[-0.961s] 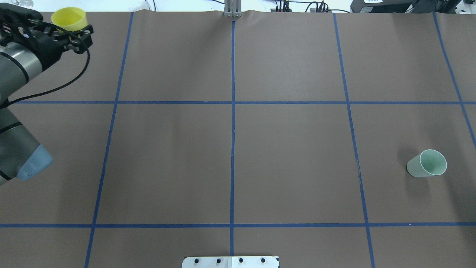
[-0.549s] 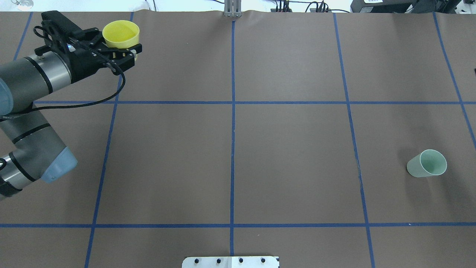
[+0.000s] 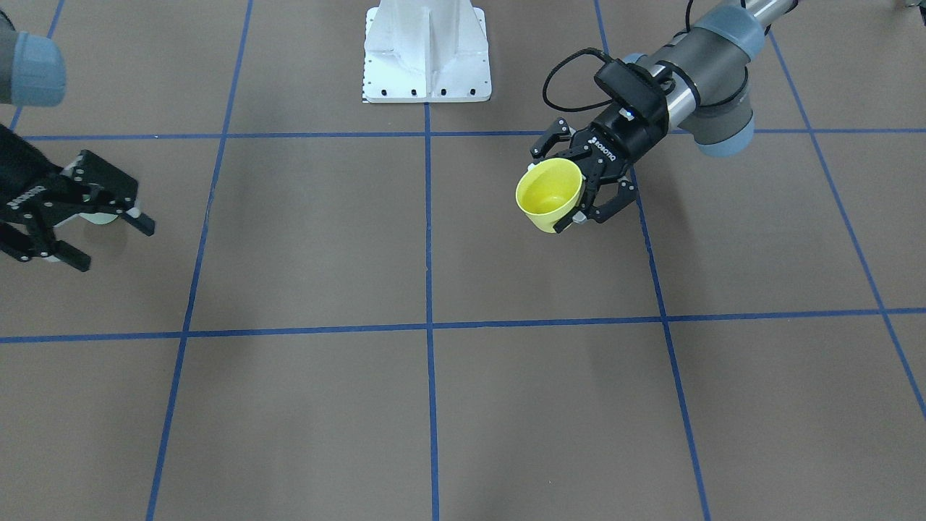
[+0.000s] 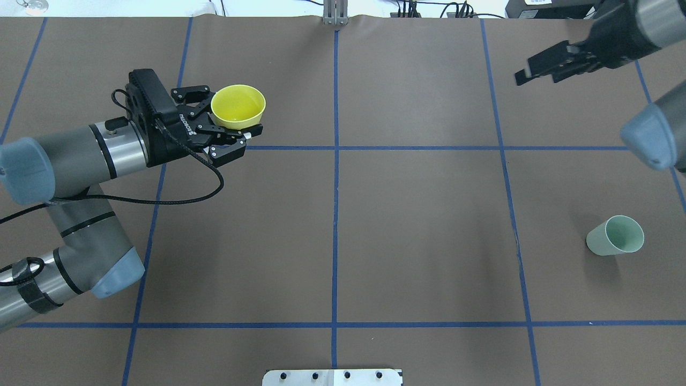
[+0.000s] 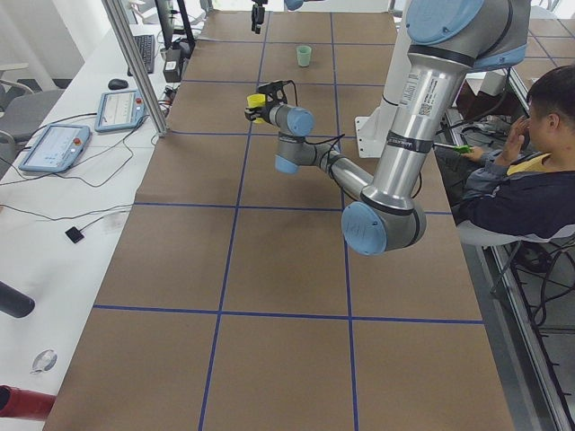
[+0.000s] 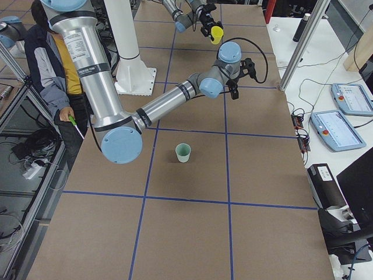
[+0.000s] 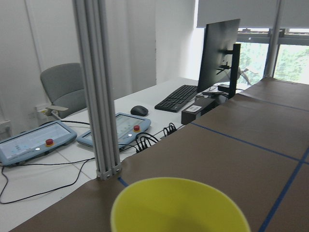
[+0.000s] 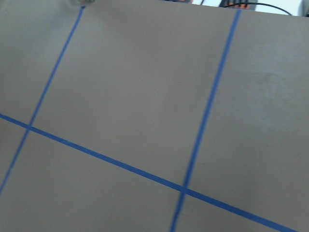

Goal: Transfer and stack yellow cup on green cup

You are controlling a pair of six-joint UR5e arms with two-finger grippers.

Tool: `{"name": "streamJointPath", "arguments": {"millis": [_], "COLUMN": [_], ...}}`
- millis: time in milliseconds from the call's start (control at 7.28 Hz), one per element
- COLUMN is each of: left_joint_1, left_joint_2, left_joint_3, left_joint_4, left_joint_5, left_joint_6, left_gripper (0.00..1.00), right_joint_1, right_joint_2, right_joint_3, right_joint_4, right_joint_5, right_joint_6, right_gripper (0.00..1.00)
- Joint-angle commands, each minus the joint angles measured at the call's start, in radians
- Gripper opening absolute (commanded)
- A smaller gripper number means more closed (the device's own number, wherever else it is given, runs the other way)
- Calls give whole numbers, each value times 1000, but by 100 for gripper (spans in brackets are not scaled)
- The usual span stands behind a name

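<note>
- We catch the carry step: the left gripper [image 4: 229, 126] is clamped on the yellow cup [image 4: 238, 104], held mouth-up over the left side of the table [image 4: 418, 225] (nothing inside it).
- The green cup [image 4: 616, 237] stands upright and empty, well apart on the right.
- The right gripper [image 3: 107, 240] hovers, jaws apart; next, we judge, comes a handover or a long reach across.

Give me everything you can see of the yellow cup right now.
The yellow cup is small, plain and bright yellow. It looks like plastic and is tapered, with the wider rim up and no handle. It looks empty and sits roughly upright. The left gripper is shut on its sides below the rim and seems to hold it clear of the table, over the robot's left half. Nothing else touches it.
</note>
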Motion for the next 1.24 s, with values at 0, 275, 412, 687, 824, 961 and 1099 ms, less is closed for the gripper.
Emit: {"name": "streamJointPath", "arguments": {"millis": [0,275,412,687,824,961,1099], "left_joint_1": [56,79,89,99,99,101,104], "left_joint_2": [-3,-5,-3,-5,-6,-6,-12], "left_joint_3": [3,6,8,8,8,8,8], "left_joint_4": [-23,-31,-31,-31,-33,-33,-45], "left_joint_5": [2,2,2,4,4,2,4], "left_joint_6": [5,6,8,9,9,9,9], "left_gripper": [0,0,0,1,2,3,4], "right_joint_1": [-132,-256,-280,-355,-380,-403,-413], "right_joint_2": [164,316,368,447,489,546,580], "right_joint_3": [1,-4,-1,-5,-31,-71,-120], "right_joint_4": [-47,-145,-236,-369,-407,-451,-455], "right_joint_5": [-37,-155,-162,-232,-258,-260,-260], "right_joint_6": [189,346,346,345,340,339,328], "right_gripper": [100,100,100,100,100,100,100]}}
